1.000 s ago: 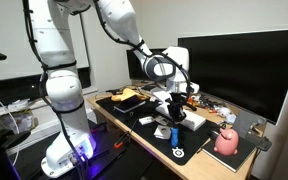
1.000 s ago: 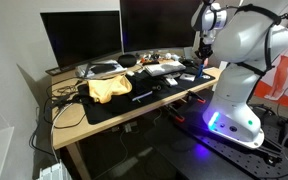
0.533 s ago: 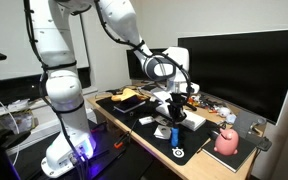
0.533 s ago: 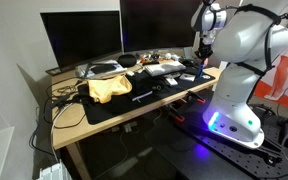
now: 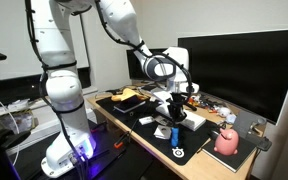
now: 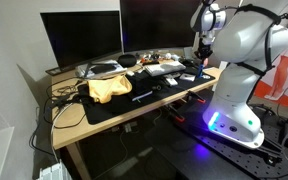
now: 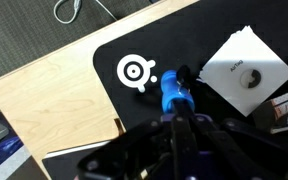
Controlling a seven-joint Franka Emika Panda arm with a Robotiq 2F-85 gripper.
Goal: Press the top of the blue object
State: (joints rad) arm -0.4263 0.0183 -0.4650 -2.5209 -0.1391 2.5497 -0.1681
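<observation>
The blue object (image 7: 173,94) is a short bright blue stick with a black bit at its far end, standing on the black desk mat (image 7: 104,150). It also shows in an exterior view (image 5: 173,133) near the mat's front edge. My gripper (image 7: 176,120) comes in from the bottom of the wrist view. Its dark fingers are pressed together directly over the near end of the blue object. I cannot tell whether they touch it. In an exterior view my gripper (image 5: 172,117) hangs just above the object. In another exterior view my gripper (image 6: 201,52) shows with the object just below it.
A round white logo (image 7: 134,71) is printed on the mat beside the object. A white square sheet (image 7: 246,70) with a dark round piece lies to its right. A pink lump (image 5: 227,141), large monitors (image 5: 234,65) and a yellow cloth (image 6: 106,88) also share the wooden desk (image 7: 54,110).
</observation>
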